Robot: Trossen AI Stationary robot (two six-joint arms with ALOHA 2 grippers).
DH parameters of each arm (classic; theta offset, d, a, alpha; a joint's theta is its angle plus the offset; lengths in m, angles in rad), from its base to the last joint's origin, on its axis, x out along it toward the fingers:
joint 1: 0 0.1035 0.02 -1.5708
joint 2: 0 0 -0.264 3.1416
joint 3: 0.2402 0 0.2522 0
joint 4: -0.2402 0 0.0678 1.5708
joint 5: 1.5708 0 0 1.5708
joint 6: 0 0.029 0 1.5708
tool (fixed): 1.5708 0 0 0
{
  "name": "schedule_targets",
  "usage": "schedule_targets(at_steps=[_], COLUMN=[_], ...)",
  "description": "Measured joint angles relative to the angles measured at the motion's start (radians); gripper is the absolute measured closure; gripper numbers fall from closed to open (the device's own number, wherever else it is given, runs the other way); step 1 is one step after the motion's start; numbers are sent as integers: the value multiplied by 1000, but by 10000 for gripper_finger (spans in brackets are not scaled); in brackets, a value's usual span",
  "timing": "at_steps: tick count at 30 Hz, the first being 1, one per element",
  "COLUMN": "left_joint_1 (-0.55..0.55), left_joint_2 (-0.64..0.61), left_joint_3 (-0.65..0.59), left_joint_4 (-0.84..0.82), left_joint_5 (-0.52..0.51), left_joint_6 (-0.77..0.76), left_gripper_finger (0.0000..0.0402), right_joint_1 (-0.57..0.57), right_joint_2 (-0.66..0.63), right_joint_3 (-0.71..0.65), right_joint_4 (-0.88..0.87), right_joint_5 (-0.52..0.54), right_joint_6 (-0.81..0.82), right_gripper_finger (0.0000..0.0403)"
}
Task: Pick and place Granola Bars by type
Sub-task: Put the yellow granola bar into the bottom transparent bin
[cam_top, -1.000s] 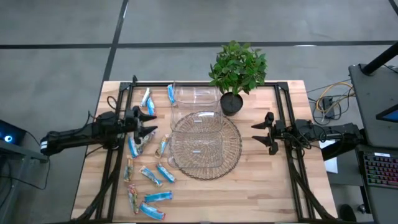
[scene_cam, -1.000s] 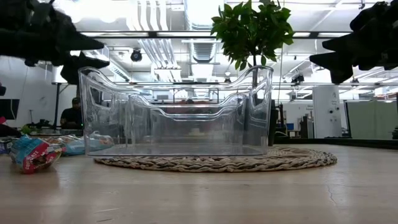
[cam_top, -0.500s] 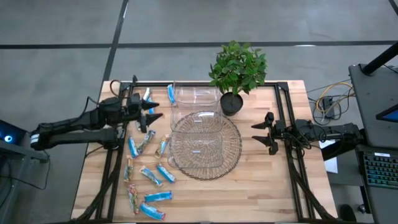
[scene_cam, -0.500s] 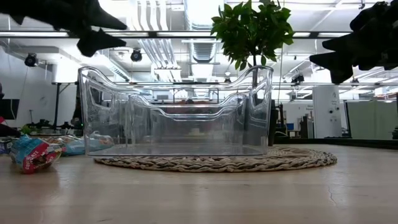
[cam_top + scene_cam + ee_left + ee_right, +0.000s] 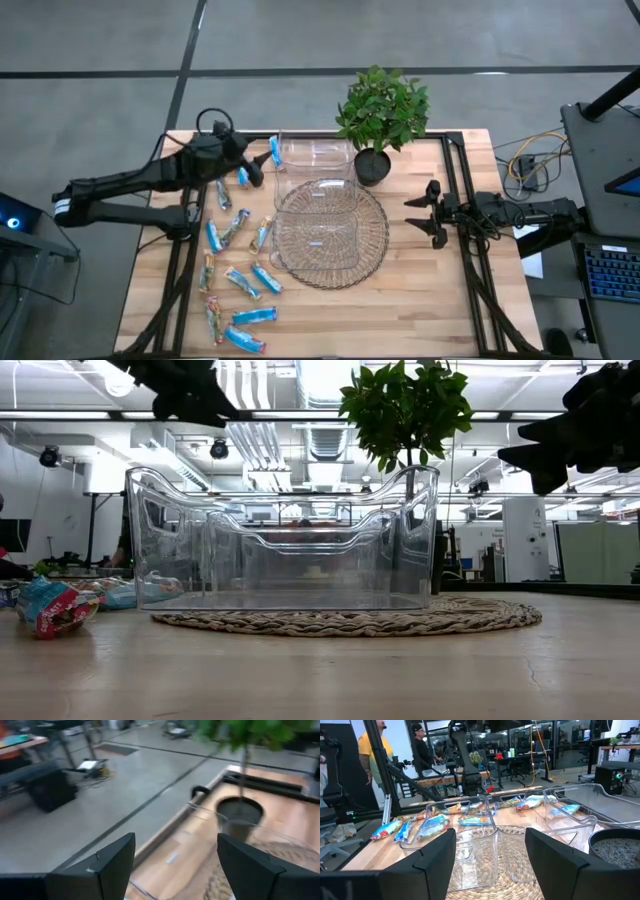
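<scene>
This is a big lab or workshop where people try out robots. The floor point(image 5: 300, 40) is bare grey concrete. Long lights and pipes point(image 5: 245, 430) run across the high ceiling. Two people point(image 5: 375, 750) stand among desks with screens and cables point(image 5: 540, 750). Beside the wooden table point(image 5: 420, 300) sit a keyboard point(image 5: 610, 270) and loose wires point(image 5: 530, 160).

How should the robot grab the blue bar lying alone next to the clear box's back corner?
Probably across the middle of the blue bar, coming straight down: it lies flat and narrow, so its long sides suit open fingers. The clear box wall stands close.
</scene>
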Motion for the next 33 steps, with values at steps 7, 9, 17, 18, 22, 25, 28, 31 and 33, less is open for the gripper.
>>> schedule_targets(at_steps=[7, 9, 17, 18, 22, 25, 28, 31, 33], left_joint_1=[0, 0, 54, 67, 126, 188, 264, 340, 384], left_joint_2=[77, 100, 197, 208, 241, 252, 257, 279, 299], left_joint_3=[117, 157, 268, 273, 277, 273, 261, 257, 257], left_joint_4=[-84, -124, -326, -348, -395, -392, -391, -390, -386], left_joint_5=[-271, -333, -348, -341, -284, -212, -138, -51, 8], left_joint_6=[-247, -355, -745, -774, -843, -878, -909, -907, -893], left_gripper_finger=[140, 140, 140, 140, 140, 140, 140, 140, 140], right_joint_1=[0, 0, 0, 0, 0, 0, 0, 0, 0], right_joint_2=[0, 0, 0, 0, 0, 0, 0, 0, 0], right_joint_3=[0, 0, 0, 0, 0, 0, 0, 0, 0], right_joint_4=[0, 0, 0, 0, 0, 0, 0, 0, 0], right_joint_5=[0, 0, 0, 0, 0, 0, 0, 0, 0], right_joint_6=[0, 0, 0, 0, 0, 0, 0, 0, 0], right_gripper_finger=[174, 174, 175, 175, 175, 177, 176, 174, 174])
